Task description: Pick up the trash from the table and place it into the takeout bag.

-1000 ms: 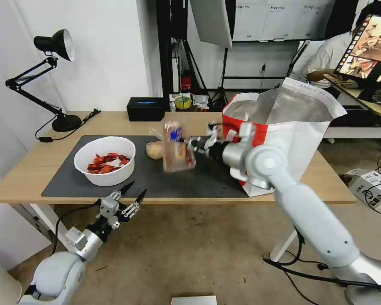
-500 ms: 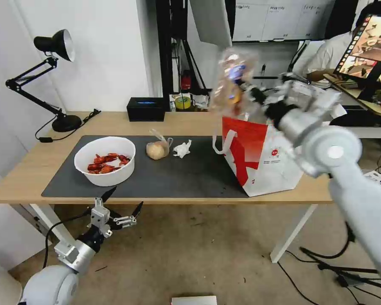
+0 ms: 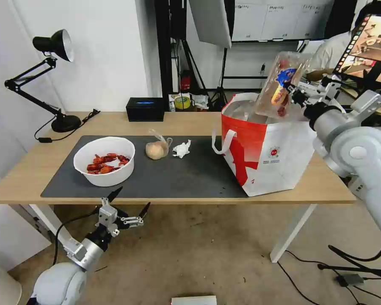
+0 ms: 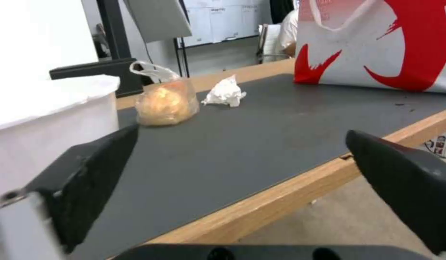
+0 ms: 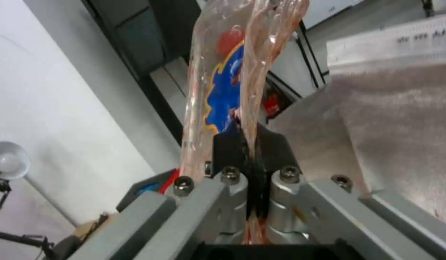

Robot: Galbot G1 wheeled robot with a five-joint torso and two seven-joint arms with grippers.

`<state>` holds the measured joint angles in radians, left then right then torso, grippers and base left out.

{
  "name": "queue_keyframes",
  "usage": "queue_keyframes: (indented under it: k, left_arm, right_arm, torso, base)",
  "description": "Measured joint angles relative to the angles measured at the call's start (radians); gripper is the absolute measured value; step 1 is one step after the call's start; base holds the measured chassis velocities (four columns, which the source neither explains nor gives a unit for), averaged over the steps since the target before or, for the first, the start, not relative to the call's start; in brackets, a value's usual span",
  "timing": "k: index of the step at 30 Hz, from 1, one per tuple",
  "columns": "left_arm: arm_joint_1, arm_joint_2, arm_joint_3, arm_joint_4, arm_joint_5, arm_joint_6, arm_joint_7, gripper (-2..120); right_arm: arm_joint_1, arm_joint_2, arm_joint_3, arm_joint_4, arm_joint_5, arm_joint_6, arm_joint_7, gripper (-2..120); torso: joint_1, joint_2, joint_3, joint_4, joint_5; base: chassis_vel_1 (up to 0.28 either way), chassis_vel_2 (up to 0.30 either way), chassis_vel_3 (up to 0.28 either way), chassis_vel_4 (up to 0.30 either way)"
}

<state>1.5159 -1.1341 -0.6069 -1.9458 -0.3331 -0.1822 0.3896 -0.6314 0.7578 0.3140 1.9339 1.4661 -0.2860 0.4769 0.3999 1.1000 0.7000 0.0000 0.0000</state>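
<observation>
Clear hinged tray (image 3: 280, 84), pinched in right claw (image 3: 293, 94), now hangs over the open mouth of the takeout bag (image 3: 266, 156); half a second ago it was left of the bag rim. Left claw (image 3: 127, 207) spread wide, below the surface (image 3: 25, 178) front edge, barely shifted. White bowl (image 3: 105, 161), bagged bun (image 3: 156, 149) and tissue (image 3: 181, 149) unmoved on the grey mat (image 3: 190, 178).

Light grey rounded arms, silver bolted end effector (image 5: 249, 151) brackets, pointed black fingers (image 4: 88, 173)
</observation>
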Motion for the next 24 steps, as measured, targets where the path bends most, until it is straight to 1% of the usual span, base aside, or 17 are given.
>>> queue_keyframes:
  k: [1,2,3,6,7,9,10,11,13,14,15,18,19,22,23,24]
  left_arm:
    - [0.000,0.000,0.000,0.000,0.000,0.000,0.000,101]
    - [0.001,0.000,0.001,0.000,0.000,0.000,-0.001,101]
    - [0.001,0.000,0.001,0.000,0.000,0.000,-0.001,101]
    - [0.003,0.000,0.002,0.000,0.000,0.001,-0.001,100]
    - [0.003,0.000,0.002,0.000,0.000,0.001,-0.001,100]
    - [0.003,0.001,0.005,0.000,0.000,0.002,-0.002,100]
    - [0.002,0.002,0.006,0.000,0.000,0.002,-0.002,100]
    - [0.002,0.002,0.006,0.000,0.000,0.002,-0.002,100]
    - [0.000,0.004,0.007,-0.001,0.000,0.004,-0.003,100]
    - [0.000,0.004,0.007,-0.002,0.001,0.004,-0.003,100]
    - [0.000,0.004,0.007,-0.002,0.001,0.004,-0.003,100]
    - [0.001,0.005,0.007,-0.003,0.001,0.005,-0.003,100]
    - [0.001,0.005,0.007,-0.003,0.001,0.005,-0.003,100]
    - [0.002,0.009,0.002,-0.010,-0.001,0.006,-0.003,100]
    - [0.002,0.009,0.002,-0.010,-0.001,0.006,-0.003,100]
    - [0.002,0.011,0.000,-0.012,-0.005,0.006,-0.003,100]
  right_arm:
    - [-0.007,0.001,0.000,0.000,0.000,-0.005,0.000,0]
    - [-0.017,0.003,0.000,0.000,0.000,-0.008,-0.001,3]
    - [-0.017,0.003,0.000,0.000,0.000,-0.008,-0.001,3]
    - [-0.036,0.008,0.000,0.000,0.004,-0.011,-0.013,18]
    - [-0.036,0.008,0.000,0.000,0.004,-0.011,-0.013,18]
    - [-0.043,0.014,0.000,-0.002,0.009,-0.013,-0.017,28]
    - [-0.045,0.016,0.000,-0.002,0.010,-0.014,-0.017,31]
    - [-0.045,0.016,0.000,-0.002,0.010,-0.014,-0.017,31]
    - [-0.047,0.018,0.000,-0.002,0.017,-0.017,-0.017,43]
    - [-0.048,0.018,0.000,-0.002,0.020,-0.019,-0.017,46]
    - [-0.048,0.018,0.000,-0.002,0.020,-0.019,-0.017,46]
    - [-0.055,0.018,0.005,-0.001,0.025,-0.023,-0.018,61]
    - [-0.055,0.018,0.005,-0.001,0.025,-0.023,-0.018,61]
    - [-0.058,0.009,0.013,0.010,0.028,-0.025,-0.025,76]
    - [-0.058,0.009,0.013,0.010,0.028,-0.025,-0.025,76]
    - [-0.058,0.004,0.013,0.016,0.026,-0.025,-0.034,83]
  torso:
    - [0.000,0.000,0.000,0.0000,0.0000]
    - [0.000,0.000,0.000,-0.0001,0.0000]
    - [0.000,0.000,0.000,-0.0001,0.0000]
    - [0.000,0.000,0.000,-0.0001,0.0000]
    - [0.000,0.000,0.000,-0.0001,0.0000]
    - [0.000,0.000,0.000,-0.0001,0.0000]
    - [0.000,0.000,0.000,0.0000,0.0000]
    - [0.000,0.000,0.000,0.0000,0.0000]
    - [0.000,0.000,0.000,0.0000,0.0000]
    - [0.000,0.000,0.000,0.0000,0.0000]
    - [0.000,0.000,0.000,0.0000,0.0000]
    - [0.000,0.000,0.000,0.0000,0.0000]
    - [0.000,0.000,0.000,0.0000,0.0000]
    - [0.000,0.000,0.000,-0.0001,0.0000]
    - [0.000,0.000,0.000,-0.0001,0.0000]
    - [0.000,0.000,0.000,0.0000,0.0000]
  base:
    - [0.000,0.000,0.000,0.000]
    - [0.000,0.000,0.000,0.000]
    - [0.000,0.000,0.000,0.000]
    - [0.000,0.000,0.000,0.000]
    - [0.000,0.000,0.000,0.000]
    - [0.000,0.000,0.000,0.000]
    - [0.000,0.000,0.000,0.000]
    - [0.000,0.000,0.000,0.000]
    - [0.000,0.000,0.000,0.000]
    - [0.000,0.000,0.000,0.000]
    - [0.000,0.000,0.000,0.000]
    - [0.000,0.000,0.000,0.000]
    - [0.000,0.000,0.000,0.000]
    - [0.000,0.000,0.000,0.000]
    - [0.000,0.000,0.000,0.000]
    - [0.000,0.000,0.000,0.000]
